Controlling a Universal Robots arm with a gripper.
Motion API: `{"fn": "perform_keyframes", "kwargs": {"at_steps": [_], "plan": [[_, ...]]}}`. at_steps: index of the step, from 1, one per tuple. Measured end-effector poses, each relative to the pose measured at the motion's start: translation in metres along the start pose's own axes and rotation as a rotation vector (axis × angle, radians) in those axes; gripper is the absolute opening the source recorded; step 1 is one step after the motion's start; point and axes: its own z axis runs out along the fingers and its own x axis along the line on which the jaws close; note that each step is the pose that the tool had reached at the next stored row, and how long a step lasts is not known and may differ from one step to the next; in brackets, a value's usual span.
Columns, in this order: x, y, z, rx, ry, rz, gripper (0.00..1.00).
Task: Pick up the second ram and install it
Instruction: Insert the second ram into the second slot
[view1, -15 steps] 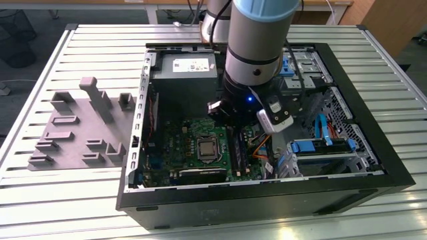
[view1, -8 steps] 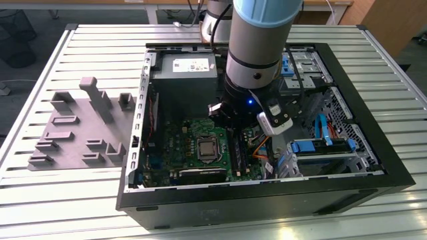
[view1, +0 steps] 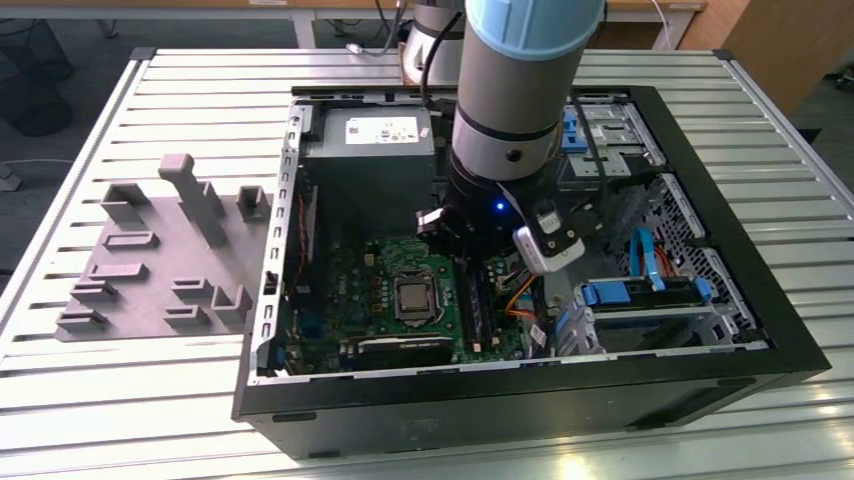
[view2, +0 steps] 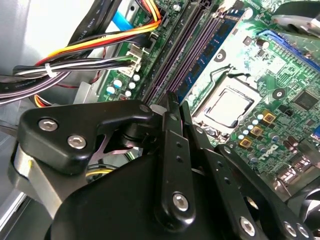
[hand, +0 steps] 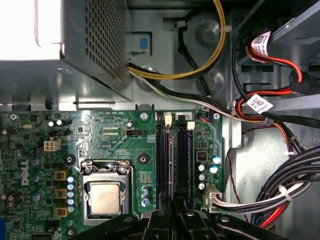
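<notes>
Counter: pale metal slats with long grooves, wide bare strips left around the case.
Tray: matte grey plastic with upright pegs and blocks, close beside the case, at the exterior view's left.
Computer case: black box lying open, its rim walling the work on all sides.
Arm: smooth grey and pale blue tube, reaching straight down into the case.
Gripper: black and angular, low over the motherboard, just beside the processor socket.
Fingers: flat black bars with bright screw heads, drawn close with only a thin slit between; whether they clamped anything could not be told.
Memory slots: long, narrow, dark purple channels with white latches, running lengthwise away from the fingertips in both wrist views.
Memory stick: thin blue-green board with black chips, standing upright in a slot on the socket's side; whether it was the second ram could not be told.
Second wrist view alone: the stick's flat face and the fingers' linkage.
First wrist view alone: the perforated metal power supply beyond the slots.
Room: bundled black, red and yellow cables crowded the slots' far side; the socket sat close on the other.
</notes>
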Motion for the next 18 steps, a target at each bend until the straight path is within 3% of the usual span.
{"fn": "perform_keyframes", "kwargs": {"at_steps": [18], "plan": [[0.0000,0.0001,0.0068,-0.0030,0.0006,-0.015,0.14]]}}
